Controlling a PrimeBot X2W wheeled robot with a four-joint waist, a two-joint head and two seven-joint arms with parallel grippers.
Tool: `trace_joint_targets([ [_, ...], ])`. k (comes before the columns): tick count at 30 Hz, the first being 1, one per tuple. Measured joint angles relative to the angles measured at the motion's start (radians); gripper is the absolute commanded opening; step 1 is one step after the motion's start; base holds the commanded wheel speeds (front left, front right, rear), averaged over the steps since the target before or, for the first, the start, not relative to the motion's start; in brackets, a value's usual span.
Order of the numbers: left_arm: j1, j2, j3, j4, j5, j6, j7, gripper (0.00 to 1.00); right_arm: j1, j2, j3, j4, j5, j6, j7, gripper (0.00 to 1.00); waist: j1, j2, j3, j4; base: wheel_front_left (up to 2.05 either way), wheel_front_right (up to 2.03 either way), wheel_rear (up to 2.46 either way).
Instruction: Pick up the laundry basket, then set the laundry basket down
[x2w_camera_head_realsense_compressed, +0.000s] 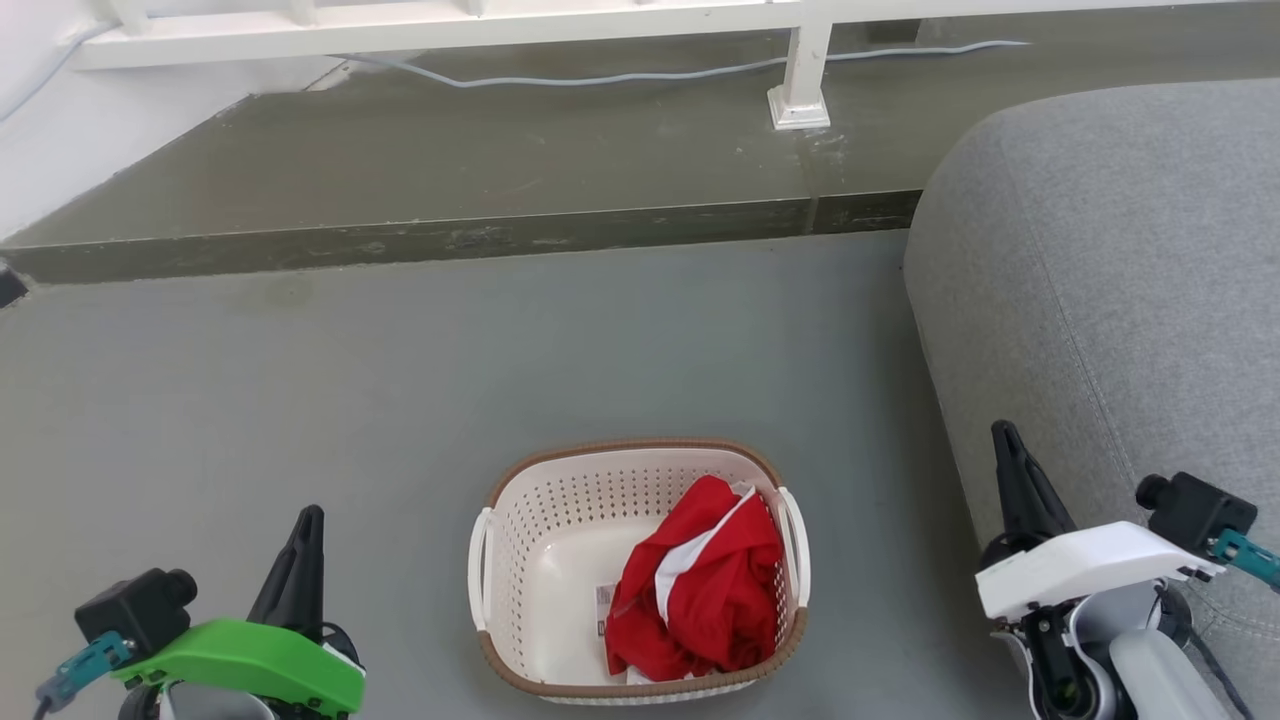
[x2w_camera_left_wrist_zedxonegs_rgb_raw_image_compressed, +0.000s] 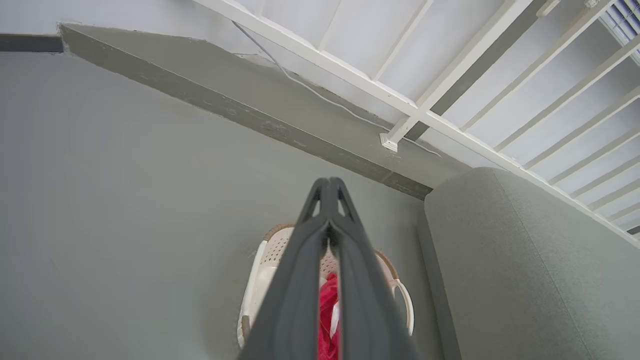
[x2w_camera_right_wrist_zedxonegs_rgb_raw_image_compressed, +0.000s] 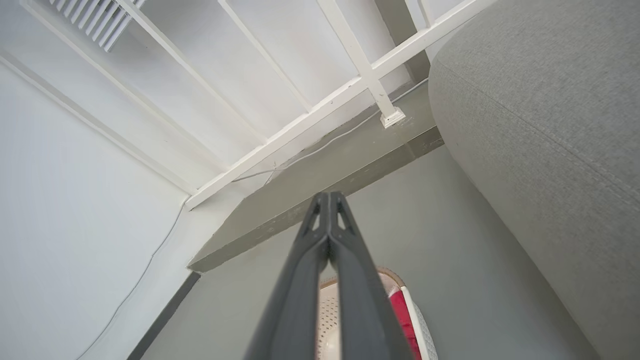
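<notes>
- Cream-white perforated plastic makes up the laundry basket (x2w_camera_head_realsense_compressed: 560, 570), which stands upright on the grey floor (x2w_camera_head_realsense_compressed: 300, 400), well short of the step (x2w_camera_head_realsense_compressed: 450, 170) along the floor's far edge and near the grey sofa (x2w_camera_head_realsense_compressed: 1120, 280) at the floor's right side.
- Its brown woven-look rim runs all round, with a white handle on each short side.
- A red garment (x2w_camera_head_realsense_compressed: 705, 595) with a white band lies crumpled in the basket's right half, partly covering a small label sticker (x2w_camera_head_realsense_compressed: 603, 610) on the inner bottom.
- The left gripper (x2w_camera_head_realsense_compressed: 312, 512), behind a green wrist cover, hangs above the floor to the basket's left, well apart from it; its two dark fingers are pressed together and hold nothing.
- The right gripper (x2w_camera_head_realsense_compressed: 1003, 430), behind a white wrist cover, hangs beside the sofa's front, to the basket's right and clear of it; its fingers also meet at the tips, empty.
- A white railing (x2w_camera_head_realsense_compressed: 450, 25) stands on the step, with a pale cable (x2w_camera_head_realsense_compressed: 640, 75) trailing along its foot.
</notes>
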Motion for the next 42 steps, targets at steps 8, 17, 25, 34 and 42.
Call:
trace_joint_targets([
  [8, 0.000, -0.012, 0.031, 0.019, -0.093, -0.018, 0.022, 0.00, -0.001, -0.004, -0.027, 0.012, 0.115, 0.019, 0.018, 0.00, 0.0000, 0.0000, -0.008, 0.006, 0.00, 0.00, 0.00],
  [17, -0.002, -0.035, 0.066, 0.040, -0.197, -0.039, 0.045, 0.00, -0.009, -0.006, -0.056, 0.030, 0.245, 0.043, 0.044, 0.00, 0.0000, 0.0000, -0.018, 0.012, 0.00, 0.00, 0.00],
  [25, -0.006, -0.046, 0.098, 0.067, -0.284, -0.061, 0.068, 0.00, -0.021, -0.007, -0.080, 0.045, 0.358, 0.060, 0.061, 0.00, 0.0000, 0.0000, -0.026, 0.018, 0.00, 0.00, 0.00],
  [34, -0.022, -0.070, 0.133, 0.095, -0.389, -0.079, 0.089, 0.00, -0.022, -0.009, -0.106, 0.065, 0.485, 0.085, 0.082, 0.00, 0.0000, 0.0000, -0.036, 0.024, 0.00, 0.00, 0.00],
  [42, -0.030, -0.081, 0.160, 0.112, -0.466, -0.097, 0.110, 0.00, -0.034, -0.010, -0.128, 0.080, 0.585, 0.104, 0.096, 0.00, 0.0000, 0.0000, -0.044, 0.029, 0.00, 0.00, 0.00],
])
